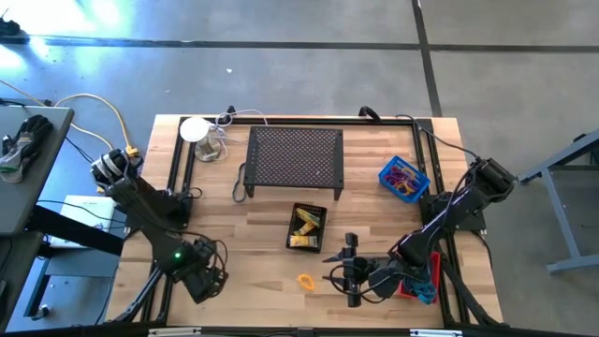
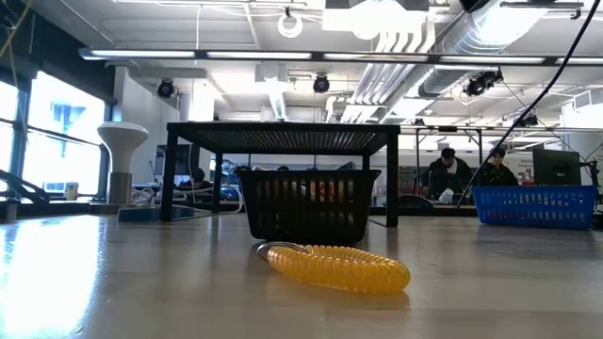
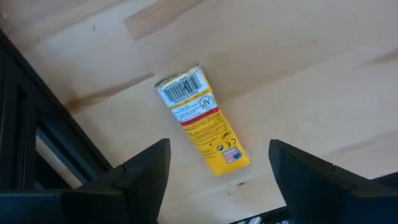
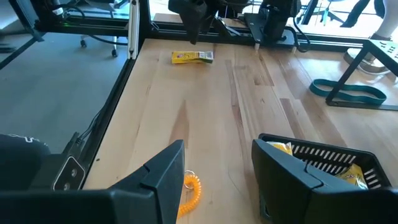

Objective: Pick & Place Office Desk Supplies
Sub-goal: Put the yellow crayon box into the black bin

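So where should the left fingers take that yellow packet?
Across its short width at the middle, from straight above. The packet lies flat on the table, long and narrow, and the open left gripper is above it.

Pretty typical lab space: grey concrete floor (image 1: 309,65) with dark seam lines running across it, and a light wood butcher-block table (image 1: 262,253) in the middle. Off to one side there's a grey side table (image 1: 37,159) with some gear on it. Looking across the room you get big bright windows (image 2: 57,132), white ceiling ducts (image 2: 405,47), long strip lights (image 2: 236,55), and a couple of people (image 2: 466,169) sitting at desks way in the back.
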Robot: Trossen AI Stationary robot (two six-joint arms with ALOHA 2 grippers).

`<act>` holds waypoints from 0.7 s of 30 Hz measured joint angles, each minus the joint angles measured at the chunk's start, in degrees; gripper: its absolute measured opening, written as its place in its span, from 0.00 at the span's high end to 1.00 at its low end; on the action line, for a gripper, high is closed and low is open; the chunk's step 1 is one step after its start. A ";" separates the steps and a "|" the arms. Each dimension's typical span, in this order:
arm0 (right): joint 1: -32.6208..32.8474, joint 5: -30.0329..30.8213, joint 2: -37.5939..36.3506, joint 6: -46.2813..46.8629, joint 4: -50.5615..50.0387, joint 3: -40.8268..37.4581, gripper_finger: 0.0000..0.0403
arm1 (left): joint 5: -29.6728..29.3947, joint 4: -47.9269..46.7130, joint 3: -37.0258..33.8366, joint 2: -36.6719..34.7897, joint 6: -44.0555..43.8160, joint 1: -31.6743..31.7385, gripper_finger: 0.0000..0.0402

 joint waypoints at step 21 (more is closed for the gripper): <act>0.00 -0.09 0.00 0.27 0.85 0.02 0.56 | -6.19 0.92 -0.09 6.30 -6.79 -2.16 0.34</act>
